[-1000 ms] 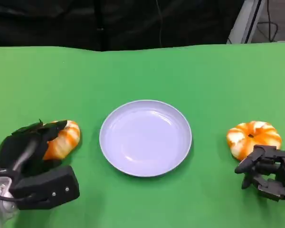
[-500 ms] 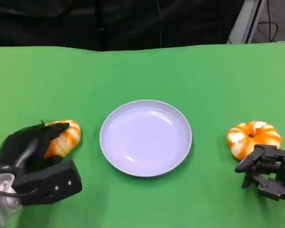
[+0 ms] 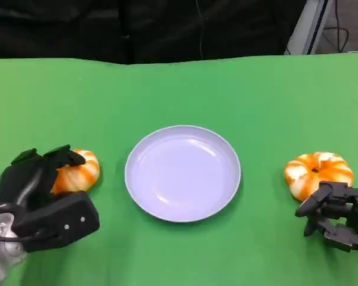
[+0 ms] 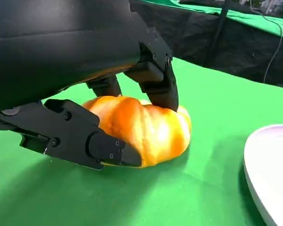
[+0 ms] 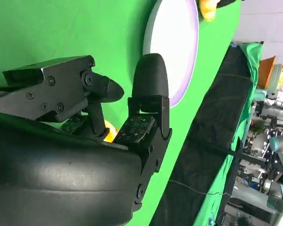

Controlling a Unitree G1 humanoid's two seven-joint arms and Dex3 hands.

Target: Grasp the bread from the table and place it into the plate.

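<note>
A green counter (image 3: 179, 89) spreads across the scene, its far edge meeting a black curtain (image 3: 137, 27). Past the far right corner stands a pale slanted post (image 3: 308, 27) with a dark cable (image 3: 337, 30) just beside it.

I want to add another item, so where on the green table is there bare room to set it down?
The wide green cloth beyond the round lilac plate is bare, as is the gap between plate and the right orange-and-white bread. It is crowded at the left bread, under the left hand.
</note>
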